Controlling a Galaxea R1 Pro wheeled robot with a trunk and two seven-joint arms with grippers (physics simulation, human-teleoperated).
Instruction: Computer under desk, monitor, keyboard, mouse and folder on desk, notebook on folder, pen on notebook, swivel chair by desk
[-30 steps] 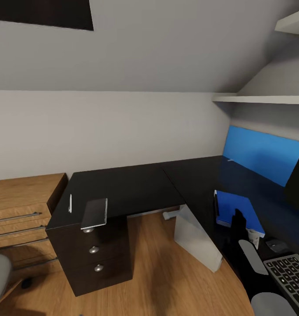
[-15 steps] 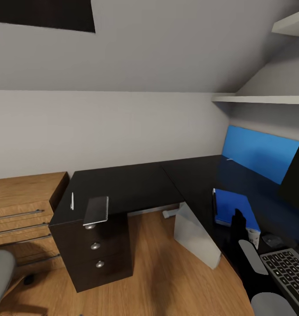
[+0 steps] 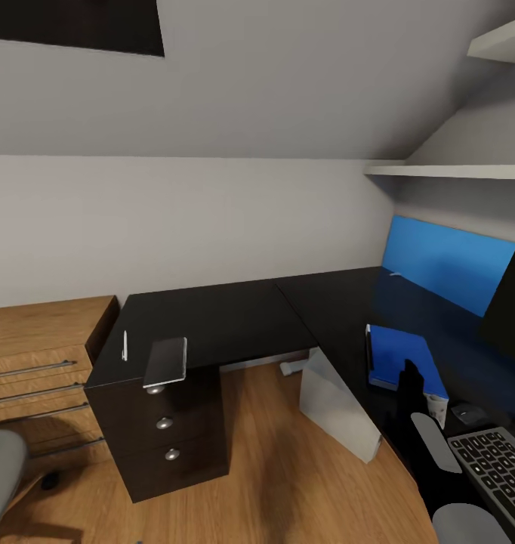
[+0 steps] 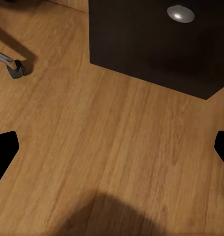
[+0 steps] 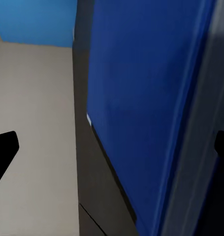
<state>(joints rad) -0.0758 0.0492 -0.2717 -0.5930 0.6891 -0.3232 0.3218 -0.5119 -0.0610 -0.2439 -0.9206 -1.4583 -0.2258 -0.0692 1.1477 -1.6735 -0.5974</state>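
The black L-shaped desk (image 3: 235, 317) fills the middle of the head view. On its left end, above the drawers, lie the white pen (image 3: 124, 345) and the grey notebook (image 3: 165, 362), which overhangs the front edge. The bright blue folder (image 3: 399, 361) lies flat on the right wing, with the mouse (image 3: 469, 412), the keyboard (image 3: 499, 462) and the monitor (image 3: 513, 298) nearby. The white computer (image 3: 334, 408) stands under the desk. My right gripper (image 3: 410, 384) hovers open at the folder's (image 5: 141, 98) near edge. My left gripper (image 4: 112, 152) is open over the floor.
A light wooden drawer cabinet (image 3: 38, 363) stands left of the desk. The grey swivel chair seat (image 3: 1, 468) shows at the lower left, and one of its casters (image 4: 16, 69) rests on the floor near a drawer knob (image 4: 180, 13). A blue wall panel (image 3: 446, 264) and shelves (image 3: 454, 171) are at right.
The whole view shifted slightly a second ago, so the camera moved; since half a second ago nothing has visibly moved. Both arms and the desk's things stay put.
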